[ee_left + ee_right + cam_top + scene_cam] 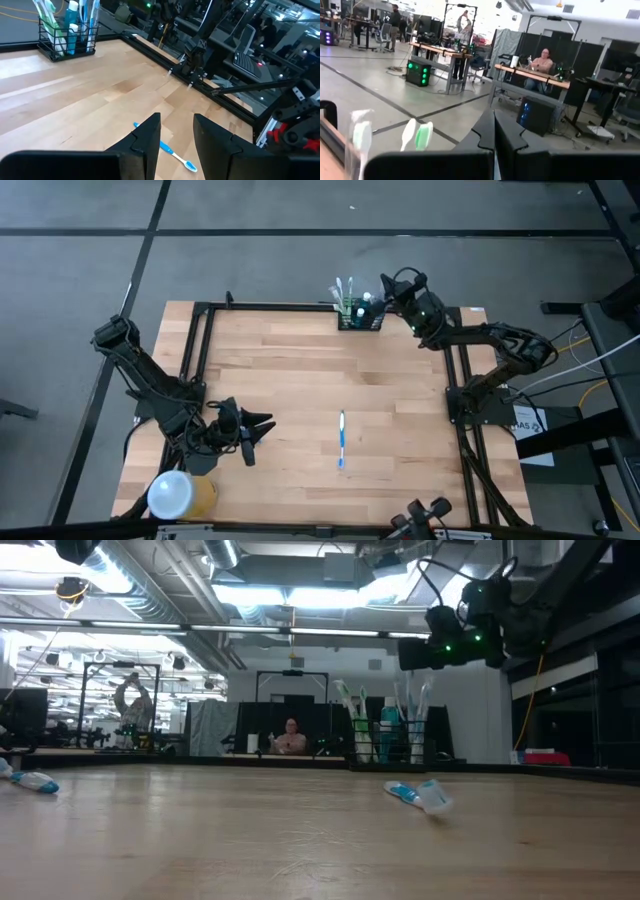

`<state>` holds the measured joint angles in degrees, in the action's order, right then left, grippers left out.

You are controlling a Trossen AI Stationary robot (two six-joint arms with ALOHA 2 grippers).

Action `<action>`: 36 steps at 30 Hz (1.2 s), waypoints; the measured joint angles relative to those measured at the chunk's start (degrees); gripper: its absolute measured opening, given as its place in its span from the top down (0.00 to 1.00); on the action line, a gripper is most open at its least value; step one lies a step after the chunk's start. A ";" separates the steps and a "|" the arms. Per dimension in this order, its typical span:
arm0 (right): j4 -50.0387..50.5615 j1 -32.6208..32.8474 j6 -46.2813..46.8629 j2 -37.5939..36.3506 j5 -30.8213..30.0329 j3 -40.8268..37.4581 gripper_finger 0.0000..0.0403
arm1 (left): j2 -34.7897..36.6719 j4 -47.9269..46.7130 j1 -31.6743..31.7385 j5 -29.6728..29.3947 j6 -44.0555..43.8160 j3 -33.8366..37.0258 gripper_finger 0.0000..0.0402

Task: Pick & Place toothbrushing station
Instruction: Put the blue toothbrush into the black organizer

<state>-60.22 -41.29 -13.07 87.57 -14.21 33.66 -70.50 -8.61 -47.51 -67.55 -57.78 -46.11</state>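
The toothbrushing station [359, 314] is a small black wire rack holding upright brushes and a blue tube. It stands on its base at the table's far edge; it shows in the low view [386, 736] and the left wrist view [69, 31]. My right gripper [386, 284] hovers shut just beyond its far right corner, above the brush heads [417, 135]. A blue toothbrush [341, 440] lies flat at mid-table. My left gripper [262, 435] stands open at the near left, above the table, pointing toward that toothbrush [167, 150].
A yellow cylinder with a white top [180, 494] stands at the table's near left corner. A black frame [200, 340] runs along the table's edges. A small blue-and-white thing [30, 781] lies at the low view's left. A person [290, 738] sits far behind the table.
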 joint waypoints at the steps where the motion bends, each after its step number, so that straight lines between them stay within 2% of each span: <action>1: -0.44 -0.03 0.58 0.00 -0.21 -0.62 1.00 | 0.00 0.17 0.00 0.00 0.00 0.00 0.72; 8: -0.68 -0.58 2.52 0.98 0.21 -2.30 1.00 | -0.01 1.61 0.00 -0.02 1.05 0.00 0.72; 15: -1.60 -2.05 9.24 4.83 8.21 -2.28 0.99 | -2.47 6.64 0.00 -0.23 3.00 -0.02 0.72; 20: -3.22 -2.05 11.23 4.93 8.71 -2.30 0.88 | -4.89 9.93 -0.14 0.46 3.07 -0.02 0.72; 25: -2.47 -2.00 11.42 -0.74 8.69 -2.32 0.73 | -5.86 10.83 -0.40 -0.09 3.49 -0.02 0.72; 29: 4.51 -0.67 14.51 -8.09 11.77 -2.32 0.63 | -5.65 11.84 -0.46 -2.07 6.63 -0.02 0.72; 32: 15.85 2.88 21.25 -15.62 21.77 -2.30 0.59 | -5.29 12.07 -0.46 -2.43 8.15 -0.04 0.72; 34: 24.49 7.66 25.61 -19.82 27.50 -2.30 0.58 | -5.33 11.89 -0.69 -2.68 8.90 -0.04 0.72; 36: 32.54 15.17 29.56 -22.94 31.73 -2.30 0.59 | -5.27 11.95 -1.26 -3.34 9.05 -0.04 0.72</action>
<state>-27.68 -26.12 16.48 64.63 17.53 31.35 -75.77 3.34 -48.77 -70.89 -48.73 -46.15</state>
